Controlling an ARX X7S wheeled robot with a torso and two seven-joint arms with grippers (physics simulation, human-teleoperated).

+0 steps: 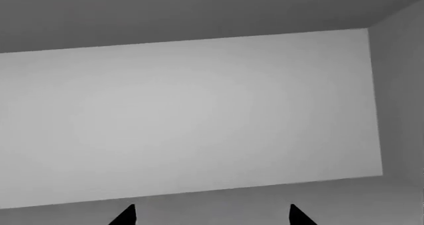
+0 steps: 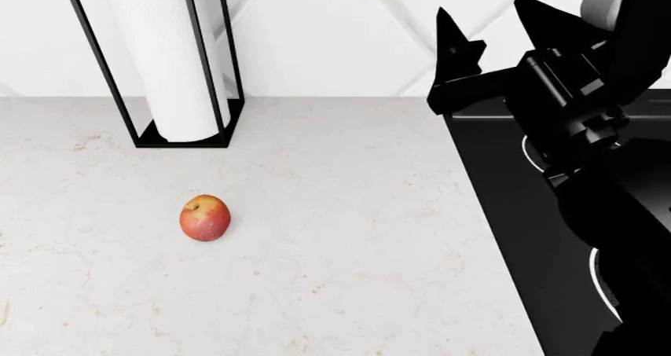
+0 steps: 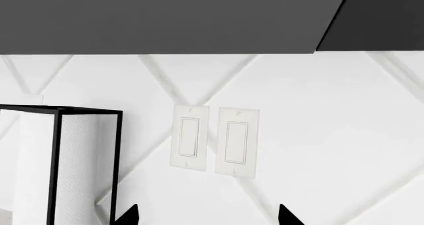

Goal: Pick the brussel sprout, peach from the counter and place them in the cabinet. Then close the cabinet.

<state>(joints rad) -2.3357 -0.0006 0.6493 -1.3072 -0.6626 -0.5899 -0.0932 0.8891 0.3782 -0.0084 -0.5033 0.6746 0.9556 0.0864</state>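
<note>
One peach rests on counter.

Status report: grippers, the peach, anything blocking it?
Right gripper open, empty, raised. Left gripper open, facing blank grey panels. Peach alone on counter, unobstructed.

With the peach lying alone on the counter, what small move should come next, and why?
Probably lower the right gripper toward the peach. The fruit sits free on the counter, the sprout is not in view, and this gripper is raised near the wall, jaws apart and empty.
</note>
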